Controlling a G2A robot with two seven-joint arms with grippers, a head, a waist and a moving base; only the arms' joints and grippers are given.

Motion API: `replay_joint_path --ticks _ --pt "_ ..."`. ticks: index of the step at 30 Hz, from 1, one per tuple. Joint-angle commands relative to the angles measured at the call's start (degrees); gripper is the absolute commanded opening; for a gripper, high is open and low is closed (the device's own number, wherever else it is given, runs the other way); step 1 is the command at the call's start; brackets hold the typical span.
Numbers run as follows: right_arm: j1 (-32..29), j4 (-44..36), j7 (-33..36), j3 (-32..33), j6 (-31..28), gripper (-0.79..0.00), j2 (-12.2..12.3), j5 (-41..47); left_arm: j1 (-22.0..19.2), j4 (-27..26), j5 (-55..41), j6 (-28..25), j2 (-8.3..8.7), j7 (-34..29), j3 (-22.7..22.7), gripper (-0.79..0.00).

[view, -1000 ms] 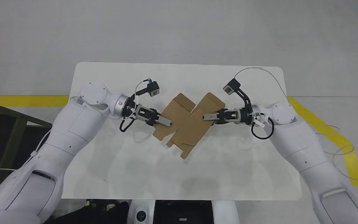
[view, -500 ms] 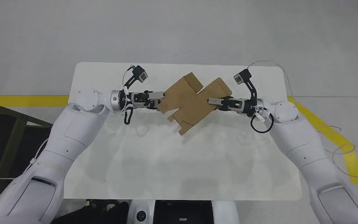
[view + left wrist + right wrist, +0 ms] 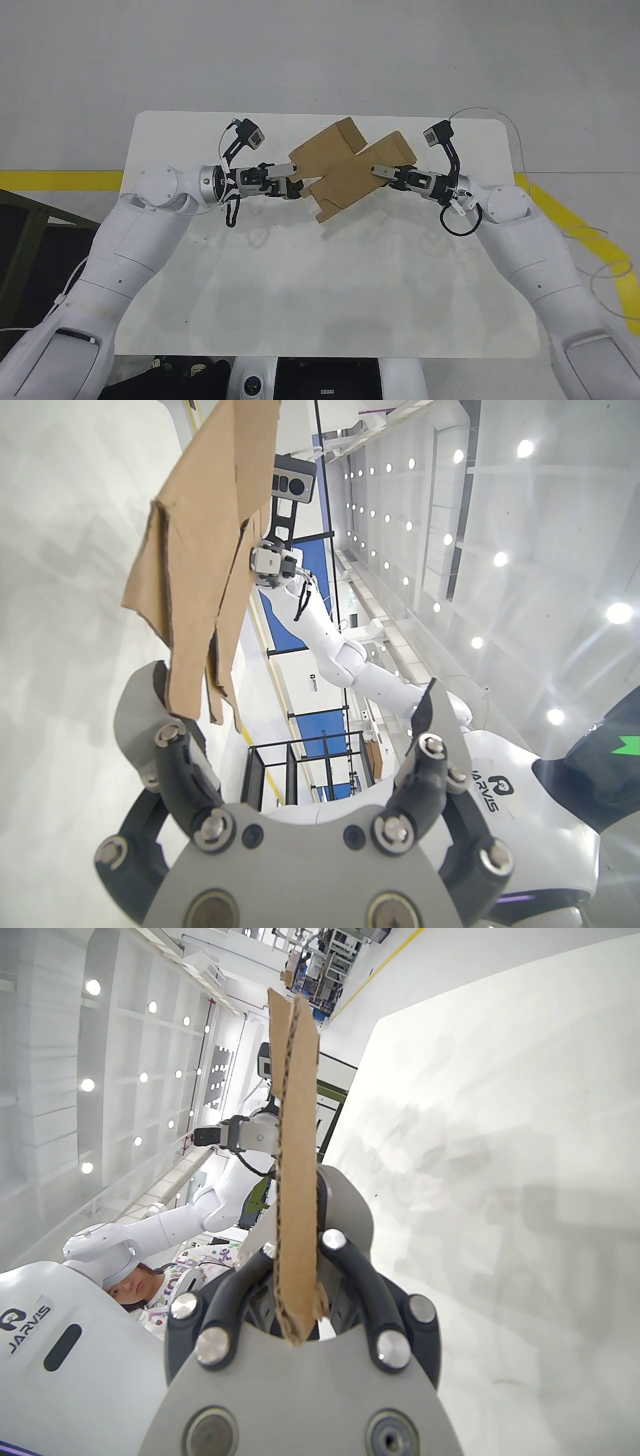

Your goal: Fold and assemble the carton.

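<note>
The brown carton [image 3: 345,165] is a partly folded cardboard sheet, held up over the far middle of the white table [image 3: 300,300] between my two arms. My right gripper [image 3: 378,172] is shut on the carton's right edge, and the right wrist view shows the corrugated edge [image 3: 295,1153] clamped between its fingers [image 3: 345,1213]. My left gripper [image 3: 298,187] is at the carton's left edge. In the left wrist view this gripper [image 3: 295,695] stands wide open, and the carton's lower corner [image 3: 190,670] lies against one finger [image 3: 145,695] only.
The table runs wide and bare toward the robot below the carton. A yellow floor line [image 3: 60,180] passes on both sides of the table. A dark frame [image 3: 25,240] stands off the table's left edge.
Both arms have carried the carton up and toward the table's far side. It is still held roughly flat.
</note>
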Motion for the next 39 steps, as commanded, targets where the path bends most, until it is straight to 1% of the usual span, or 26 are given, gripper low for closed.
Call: replay_joint_path --ticks 1,8,12,23,33,35,36,39 --pt "-0.18 -0.10 -0.60 0.23 0.31 -0.785 -0.01 -1.03 0.44 -0.98 0.09 0.36 0.15 0.03 -0.85 0.000" --pt "-0.82 -0.56 -1.38 0.93 0.87 -0.785 -0.11 -2.99 1.73 -4.28 0.58 1.02 0.58 0.22 -3.54 0.000" --pt "-1.13 -1.07 -1.14 1.22 1.02 -0.785 -0.22 -3.22 1.91 -4.99 1.56 1.08 0.56 1.00 -4.26 0.000" --pt "-1.72 -1.97 -0.81 2.33 1.02 -0.785 -0.47 -3.62 0.86 -2.70 2.29 1.13 -0.59 4.87 -3.58 0.000" --pt "-2.03 -2.52 -0.56 2.97 1.17 -0.785 -0.80 -3.83 0.56 -0.83 4.05 1.18 -1.41 6.65 -3.04 0.000" --pt "-2.07 -2.59 -0.50 3.02 1.19 -0.785 -0.90 -3.84 0.61 -0.66 4.32 1.16 -1.54 6.97 -3.03 -0.058" --pt "-2.07 -2.57 -0.47 3.04 1.21 -0.785 -0.94 -3.86 0.65 -0.58 4.41 1.20 -1.60 7.06 -3.02 -0.074" --pt "-2.06 -2.44 -0.29 3.11 1.14 -0.785 -1.08 -3.91 0.73 -0.47 4.70 1.21 -1.77 7.24 -3.06 -0.080"
